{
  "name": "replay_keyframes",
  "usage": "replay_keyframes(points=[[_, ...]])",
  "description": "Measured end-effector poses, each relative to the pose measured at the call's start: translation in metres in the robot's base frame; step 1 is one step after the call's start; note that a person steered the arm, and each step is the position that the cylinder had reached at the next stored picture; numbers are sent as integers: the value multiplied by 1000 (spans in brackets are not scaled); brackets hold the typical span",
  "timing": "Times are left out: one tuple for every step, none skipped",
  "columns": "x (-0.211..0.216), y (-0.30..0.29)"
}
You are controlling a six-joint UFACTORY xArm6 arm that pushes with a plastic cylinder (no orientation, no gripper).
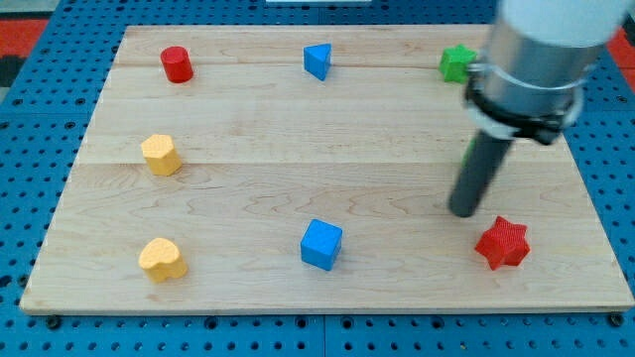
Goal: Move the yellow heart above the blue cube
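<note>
My tip carries nothing and touches no block, far to the view's right of the blue cube, so it should circle beyond the yellow heart, well left of the cube, and push it rightward and upward.

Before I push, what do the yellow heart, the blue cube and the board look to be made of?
Yellow heart: looks like painted wood or plastic; flat even colour, soft matte sheen.
Blue cube: likely the same; uniform colour, no grain.
Board: pale wood, with visible grain and plank seams, satin finish.
</note>
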State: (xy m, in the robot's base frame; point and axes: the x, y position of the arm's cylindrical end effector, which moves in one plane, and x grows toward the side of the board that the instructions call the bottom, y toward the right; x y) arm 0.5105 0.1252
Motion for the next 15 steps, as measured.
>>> replay_keyframes(points=[[0,-66],[0,-125],[-4,-185],[-4,-243],[-4,-276],[-4,-313],[0,-358],[0,-366],[37,-369],[106,-357],[106,-356],[78,-301],[60,-277],[36,-261],[10,-236]])
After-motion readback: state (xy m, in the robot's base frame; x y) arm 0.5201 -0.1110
